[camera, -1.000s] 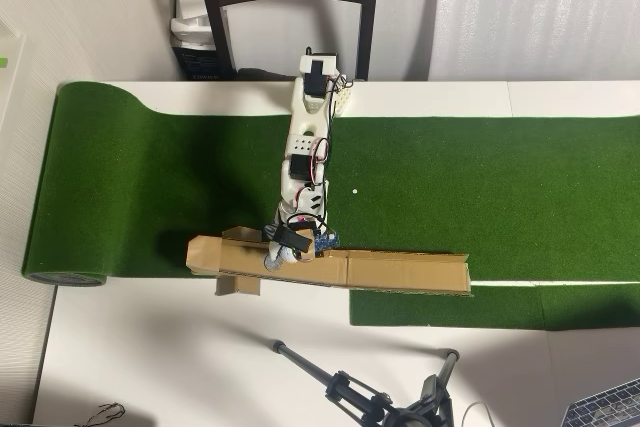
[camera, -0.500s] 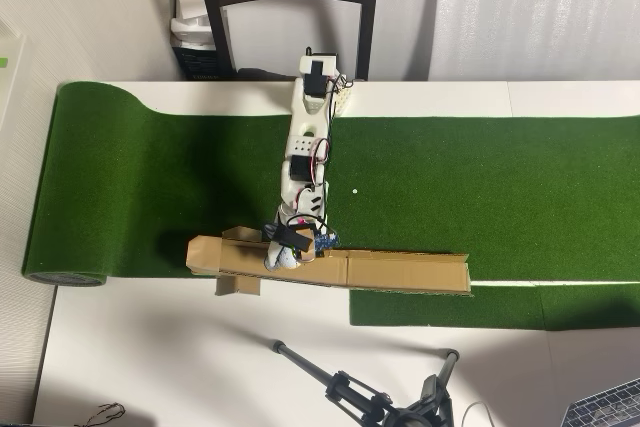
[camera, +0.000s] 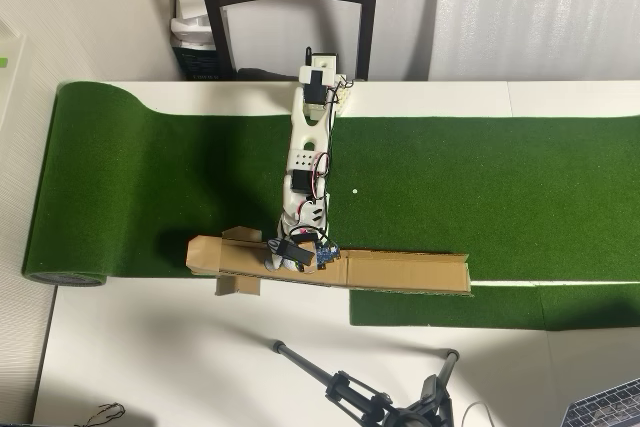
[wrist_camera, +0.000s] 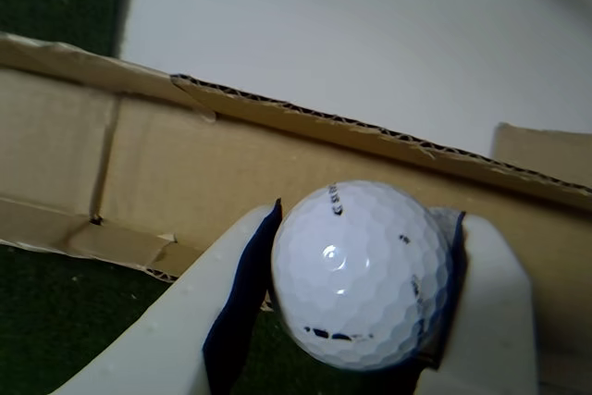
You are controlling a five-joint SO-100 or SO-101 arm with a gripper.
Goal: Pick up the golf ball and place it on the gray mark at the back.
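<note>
Over the cardboard channel [camera: 400,272], the pincer [camera: 285,256] is slightly lower than half a second ago, the white arm [camera: 305,152] still stretched across the green turf [camera: 500,187]. In the wrist view the pincer [wrist_camera: 356,321] pinches the golf ball [wrist_camera: 361,273] between its two pale, dark-padded fingers [wrist_camera: 166,339], held above the cardboard trough. Beyond the cardboard's far wall lies the white tabletop [wrist_camera: 370,34]. The gray mark cannot be made out.
</note>
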